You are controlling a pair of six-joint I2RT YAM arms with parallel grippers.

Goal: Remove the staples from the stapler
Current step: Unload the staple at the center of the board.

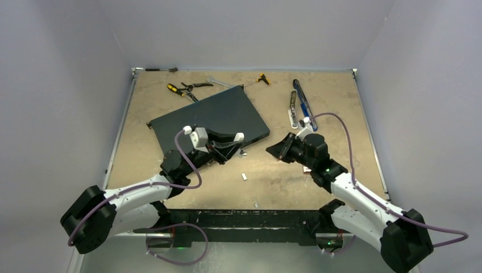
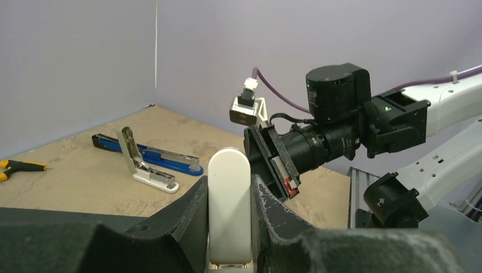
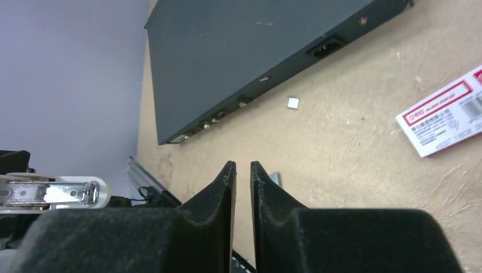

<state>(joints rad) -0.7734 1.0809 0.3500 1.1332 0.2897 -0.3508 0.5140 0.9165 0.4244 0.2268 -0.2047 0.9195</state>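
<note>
My left gripper is shut on a white stapler, held upright between its fingers above the table's middle. The same stapler shows at the left edge of the right wrist view, its metal magazine facing that camera. My right gripper hovers just right of it, fingers almost together with nothing between them. Small silver staple blocks lie on the table: one by the black box, one behind my right fingertip, and one in the top view.
A flat black box lies behind my left gripper. An open white stapler and a blue stapler lie at the back right. A red-and-white printed box lies under my right arm. Pliers and a screwdriver are at the back edge.
</note>
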